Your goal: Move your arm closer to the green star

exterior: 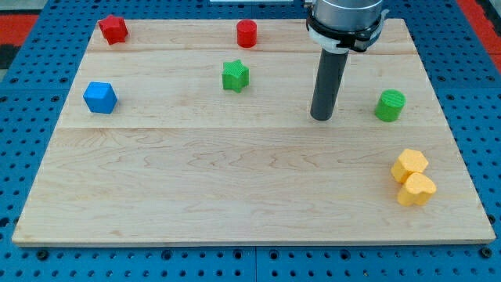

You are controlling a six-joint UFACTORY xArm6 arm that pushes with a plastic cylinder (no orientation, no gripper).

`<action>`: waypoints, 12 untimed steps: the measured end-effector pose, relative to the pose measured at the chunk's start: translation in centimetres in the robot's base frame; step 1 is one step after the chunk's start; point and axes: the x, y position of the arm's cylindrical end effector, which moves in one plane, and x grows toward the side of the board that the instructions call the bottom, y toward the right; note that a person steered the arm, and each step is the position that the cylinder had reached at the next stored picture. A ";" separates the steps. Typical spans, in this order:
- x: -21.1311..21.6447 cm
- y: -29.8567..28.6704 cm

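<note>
Tip [322,117] bare, just a rod end, nothing to clench or release; touching no block. Green star [235,76] off to view's left and slightly up, well apart. Path between looks clear.

Risks: overshoot shoves star; too far up clips red cylinder [246,34]. Green cylinder [390,105] near on view's right, behind travel. Yellow blocks [413,178], blue block [100,97], red block [113,30] well clear on wooden board [235,196].
</note>
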 end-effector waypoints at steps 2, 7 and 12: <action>0.0 0.8; -3.7 4.8; -12.4 -8.1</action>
